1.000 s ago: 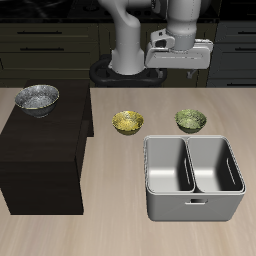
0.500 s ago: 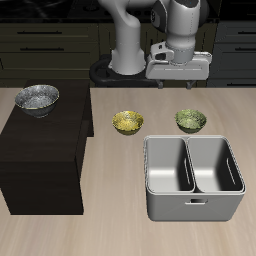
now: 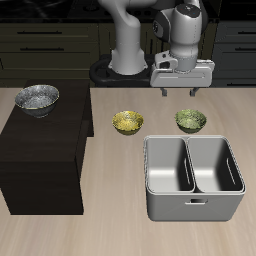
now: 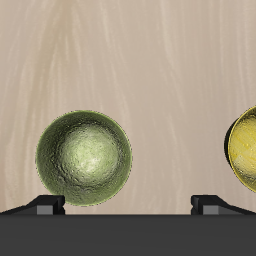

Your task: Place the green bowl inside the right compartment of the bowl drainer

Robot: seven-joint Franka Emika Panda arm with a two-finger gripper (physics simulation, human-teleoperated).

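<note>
The green bowl (image 3: pixel 191 120) sits on the tabletop (image 3: pixel 120 225) just behind the bowl drainer (image 3: pixel 194 178), close to the rim of its right compartment (image 3: pixel 216 164). The pincer (image 3: pixel 180 91) hangs above and slightly behind it, fingers spread wide, holding nothing. Bare wood separates it from the yellow bowl (image 3: pixel 127 122).

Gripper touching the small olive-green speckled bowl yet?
Apart. Wrist view shows the left gripper fingertip by the near rim of the small olive-green speckled bowl; the exterior view has it raised above the bowl.
</note>
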